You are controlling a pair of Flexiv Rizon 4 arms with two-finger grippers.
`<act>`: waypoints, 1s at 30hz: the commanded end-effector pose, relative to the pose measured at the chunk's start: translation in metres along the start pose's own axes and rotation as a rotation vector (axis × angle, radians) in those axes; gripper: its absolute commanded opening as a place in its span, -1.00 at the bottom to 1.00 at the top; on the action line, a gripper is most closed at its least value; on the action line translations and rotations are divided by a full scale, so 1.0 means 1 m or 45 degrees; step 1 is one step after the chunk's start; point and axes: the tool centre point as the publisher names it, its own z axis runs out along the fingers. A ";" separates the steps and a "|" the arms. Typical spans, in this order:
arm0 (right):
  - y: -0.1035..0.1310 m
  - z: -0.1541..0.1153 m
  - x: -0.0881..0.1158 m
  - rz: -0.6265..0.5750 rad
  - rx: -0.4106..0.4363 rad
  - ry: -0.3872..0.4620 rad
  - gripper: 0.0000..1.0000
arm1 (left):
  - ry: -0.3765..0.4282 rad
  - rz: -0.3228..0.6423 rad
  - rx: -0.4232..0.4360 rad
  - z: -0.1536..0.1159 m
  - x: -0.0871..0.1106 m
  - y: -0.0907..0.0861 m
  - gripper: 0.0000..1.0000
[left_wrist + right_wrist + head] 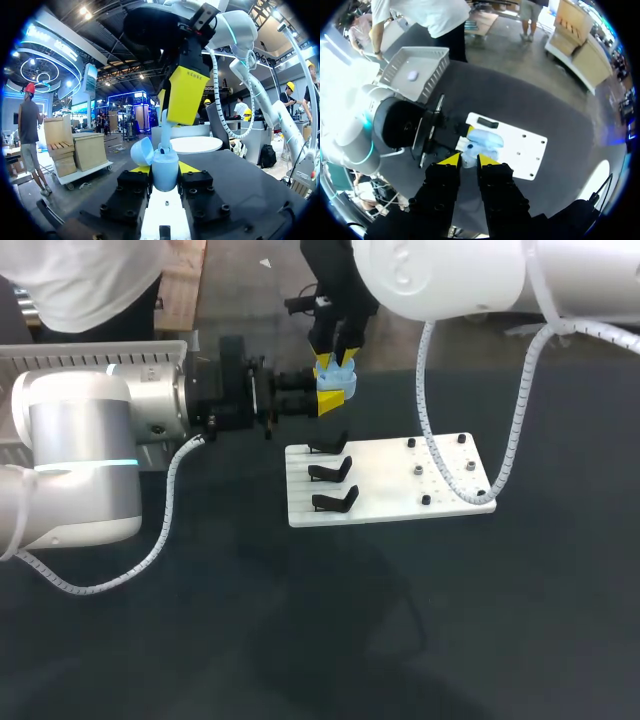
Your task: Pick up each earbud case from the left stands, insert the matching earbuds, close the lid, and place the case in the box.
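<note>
Table (480, 620): it fills the head view, with the work gathered at the upper middle.
Board (390, 485): the white board lies at the centre of the head view. Small pegs (415, 470) are set on its right half, too small to tell whether any earbud is left on them.
Box (433, 79): the grey box is seen in the right wrist view, beyond the left arm. One pale rounded thing (411, 75) lies in it, judged to be a finished case.
Stands (333, 472): three black stands are seen at the board's left edge, all bare, so no case is left to be picked from them.
Left gripper (165, 170): it is held above the table just past the board's upper left corner, and its fingers are clamped on the case from both sides.
Right gripper (469, 159): it is brought down from above onto the case, with its fingers pinched on a pale blue earbud.
Case (165, 175): the light blue case is held upright between the left fingers, with its lid (142, 150) swung open.
Earbud (164, 146): its stem is lowered to the case's mouth; whether it is fully seated cannot be told.
Done: the stands are judged cleared and one case boxed.
Left: the insertion is to be finished, the lid shut and the case placed in the box.
</note>
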 end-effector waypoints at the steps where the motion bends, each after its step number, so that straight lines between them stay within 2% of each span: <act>1: 0.001 0.004 -0.005 -0.005 0.001 0.014 -1.00 | -0.005 0.005 -0.012 0.000 0.001 -0.002 -1.00; 13: 0.000 0.006 -0.007 -0.010 0.026 0.015 -1.00 | -0.005 0.005 -0.012 0.000 0.001 -0.002 -1.00; 30: -0.001 0.007 0.002 -0.019 0.055 -0.028 -1.00 | -0.005 0.005 -0.012 0.000 0.001 -0.002 -1.00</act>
